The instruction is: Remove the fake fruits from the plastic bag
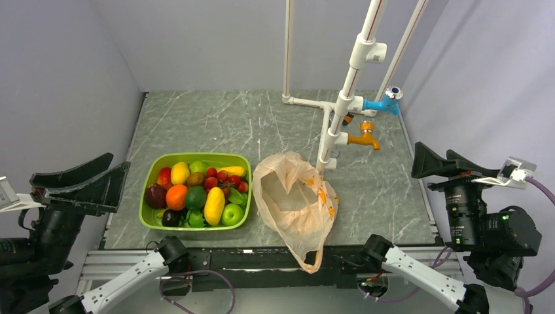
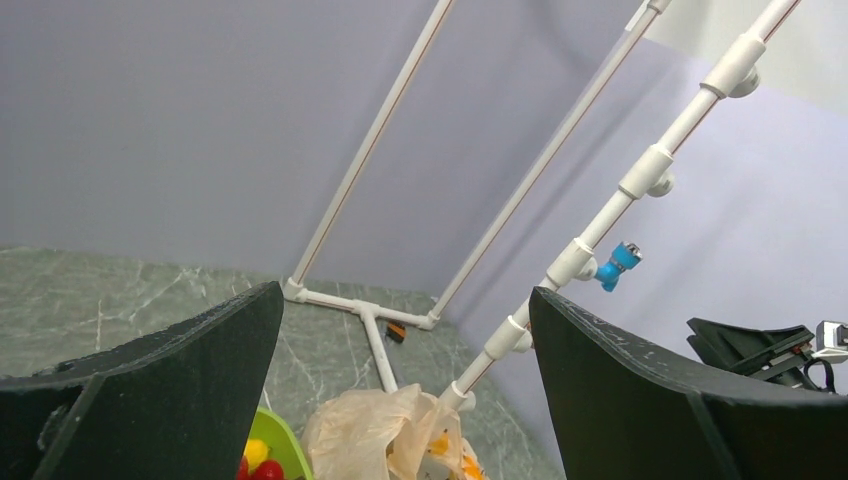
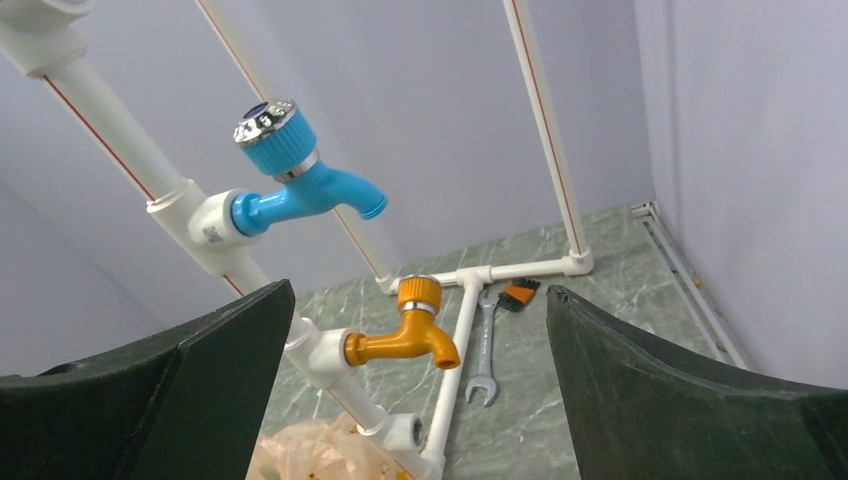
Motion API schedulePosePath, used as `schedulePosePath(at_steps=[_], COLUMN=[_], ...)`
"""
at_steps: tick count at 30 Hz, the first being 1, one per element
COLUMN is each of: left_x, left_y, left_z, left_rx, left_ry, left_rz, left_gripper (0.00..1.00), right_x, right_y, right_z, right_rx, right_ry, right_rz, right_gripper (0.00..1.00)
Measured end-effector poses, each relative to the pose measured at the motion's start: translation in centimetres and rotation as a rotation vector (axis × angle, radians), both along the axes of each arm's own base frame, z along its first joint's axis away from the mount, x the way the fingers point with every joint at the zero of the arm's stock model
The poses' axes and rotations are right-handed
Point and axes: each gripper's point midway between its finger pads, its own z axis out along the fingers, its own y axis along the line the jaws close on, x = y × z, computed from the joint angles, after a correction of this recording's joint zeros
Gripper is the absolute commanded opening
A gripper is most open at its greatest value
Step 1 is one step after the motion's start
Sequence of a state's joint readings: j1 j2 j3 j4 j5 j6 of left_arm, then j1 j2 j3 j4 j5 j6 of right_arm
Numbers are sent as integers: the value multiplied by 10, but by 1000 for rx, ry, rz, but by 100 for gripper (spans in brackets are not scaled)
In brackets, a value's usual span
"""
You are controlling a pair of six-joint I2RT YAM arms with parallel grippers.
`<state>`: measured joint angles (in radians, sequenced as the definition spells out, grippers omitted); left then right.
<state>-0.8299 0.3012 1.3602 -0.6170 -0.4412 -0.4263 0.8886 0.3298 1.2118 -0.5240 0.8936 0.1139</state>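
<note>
Both pincers wide open and empty, off to either side of the plastic bag.
The left pincer (image 1: 118, 162) and right pincer (image 1: 419, 162) hang apart from everything. Between them the plastic bag (image 1: 294, 203) lies lengthwise near-to-far on the surface (image 1: 216, 124), its wide end by the white pipe stand (image 1: 347, 98) and its narrow end drooping over the near edge. The fake fruits (image 1: 196, 190) sit in the green tub (image 1: 152, 171) just left of the bag.

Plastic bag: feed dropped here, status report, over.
Left fingers, right fingers open, empty. Plastic bag slumped beside green tub, no fruit seen inside. Fake fruits piled in tub. White pipe stand at bag's far edge.
</note>
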Motion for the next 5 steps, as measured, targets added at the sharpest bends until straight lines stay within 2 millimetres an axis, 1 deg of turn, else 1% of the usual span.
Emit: schedulePosePath(at_steps=[5], left_x=[-1], left_y=[1], left_z=[2], left_rx=[6], left_ry=[-10], left_rz=[5], left_gripper=[99], right_x=[0], right_y=[-5], right_z=[-1], right_rx=[2], right_ry=[8], right_rz=[-25], right_gripper=[100])
